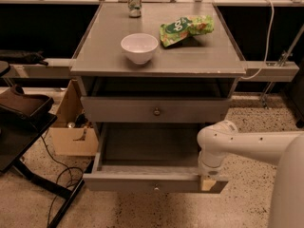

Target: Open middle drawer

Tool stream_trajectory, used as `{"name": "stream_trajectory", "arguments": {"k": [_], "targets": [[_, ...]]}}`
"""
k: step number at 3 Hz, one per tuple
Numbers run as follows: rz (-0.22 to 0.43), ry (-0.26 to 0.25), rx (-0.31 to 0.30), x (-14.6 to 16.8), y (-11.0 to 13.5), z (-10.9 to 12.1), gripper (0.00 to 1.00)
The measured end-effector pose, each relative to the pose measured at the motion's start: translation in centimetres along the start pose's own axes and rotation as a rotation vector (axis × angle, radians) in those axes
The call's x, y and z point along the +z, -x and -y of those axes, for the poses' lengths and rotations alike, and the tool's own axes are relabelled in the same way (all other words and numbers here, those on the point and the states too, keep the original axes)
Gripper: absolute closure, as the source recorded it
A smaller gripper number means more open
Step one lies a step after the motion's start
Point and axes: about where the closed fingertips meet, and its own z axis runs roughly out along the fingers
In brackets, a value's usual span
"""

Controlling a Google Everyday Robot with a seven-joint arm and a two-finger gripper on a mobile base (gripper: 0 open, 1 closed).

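The middle drawer is the wide, shallow grey drawer pulled far out of the cabinet at the bottom of the camera view. Its inside shows bare, and a small round knob sits at the centre of its front panel. My gripper points down at the right end of that front panel, touching or just behind its top edge. The white arm reaches in from the right. Above the open drawer, another grey drawer with a like knob is shut.
On the cabinet top stand a white bowl, a green snack bag and a can. A cardboard box and cables lie on the floor at the left, beside a black stand.
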Motion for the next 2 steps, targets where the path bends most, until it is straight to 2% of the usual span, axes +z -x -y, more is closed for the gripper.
{"name": "stream_trajectory", "arguments": {"k": [1,2], "targets": [[-0.025,-0.060,-0.021,-3.7,-0.2,-0.4,0.00],[-0.049,-0.121,-0.026,-8.4,0.6,-3.7,0.00]]}}
